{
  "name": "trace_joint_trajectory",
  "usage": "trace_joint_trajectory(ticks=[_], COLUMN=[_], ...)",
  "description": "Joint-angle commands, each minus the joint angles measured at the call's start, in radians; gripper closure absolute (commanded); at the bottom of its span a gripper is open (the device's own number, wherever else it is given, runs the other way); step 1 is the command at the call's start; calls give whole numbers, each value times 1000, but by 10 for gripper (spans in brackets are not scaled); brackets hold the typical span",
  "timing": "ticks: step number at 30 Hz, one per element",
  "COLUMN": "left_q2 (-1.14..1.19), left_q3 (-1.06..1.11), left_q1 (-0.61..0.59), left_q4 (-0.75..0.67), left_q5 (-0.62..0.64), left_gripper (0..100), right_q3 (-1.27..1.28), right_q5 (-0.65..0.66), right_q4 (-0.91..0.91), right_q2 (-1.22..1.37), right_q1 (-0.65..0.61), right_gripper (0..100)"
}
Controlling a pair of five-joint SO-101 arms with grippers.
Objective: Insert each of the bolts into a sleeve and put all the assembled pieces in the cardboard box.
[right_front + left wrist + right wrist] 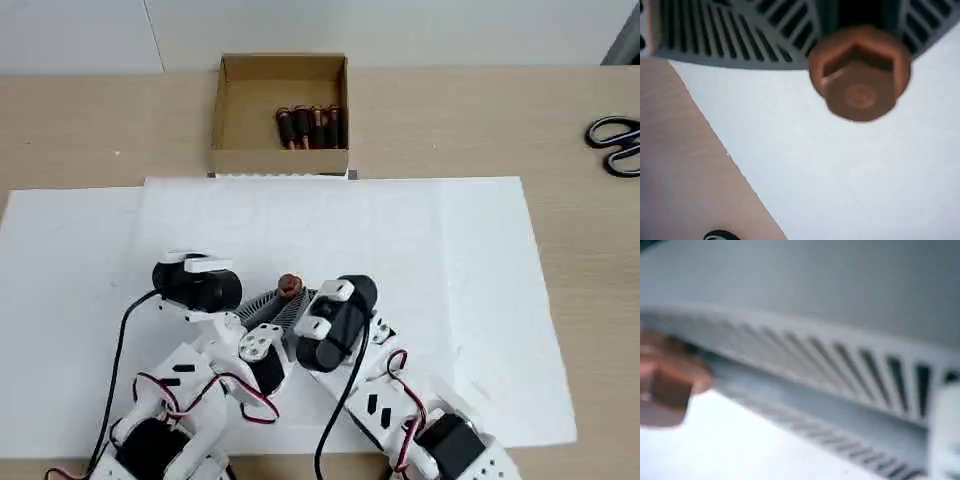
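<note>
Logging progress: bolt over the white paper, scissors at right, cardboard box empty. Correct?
No. The high view shows the cardboard box holding a row of assembled pieces, not empty. The bolt, white paper and scissors are as stated.

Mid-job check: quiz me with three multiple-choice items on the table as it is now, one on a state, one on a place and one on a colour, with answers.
1. The box is: A empty; B open, with pieces inside; C shut by a lid.
2. The scissors lie: A on the bare table, right of the paper; B on the paper; C in the box.
3. The head of the lone bolt is: A blue; B green; C brown.

Answers:
1 B: the box has no lid, and dark pieces lie in a row in its right part.
2 A: the scissors rest on wood at the table's right edge, clear of the paper.
3 C: the left wrist view shows a brown hex head.
</note>
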Motion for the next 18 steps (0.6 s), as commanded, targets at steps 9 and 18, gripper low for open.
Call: trace_joint_trajectory(ticks=[9, 18], left_q2=[-8, -6], left_q3=[-7, -8], left_q1=[15, 14], left_q4=[71, 77], left_q5=[-69, -91], left_gripper=[992, 813], right_q3=[-63, -63], right_q5=[38, 38], right_q4=[-65, -62], right_q2=[-8, -8], right_q1=[13, 13], right_gripper=[995, 995])
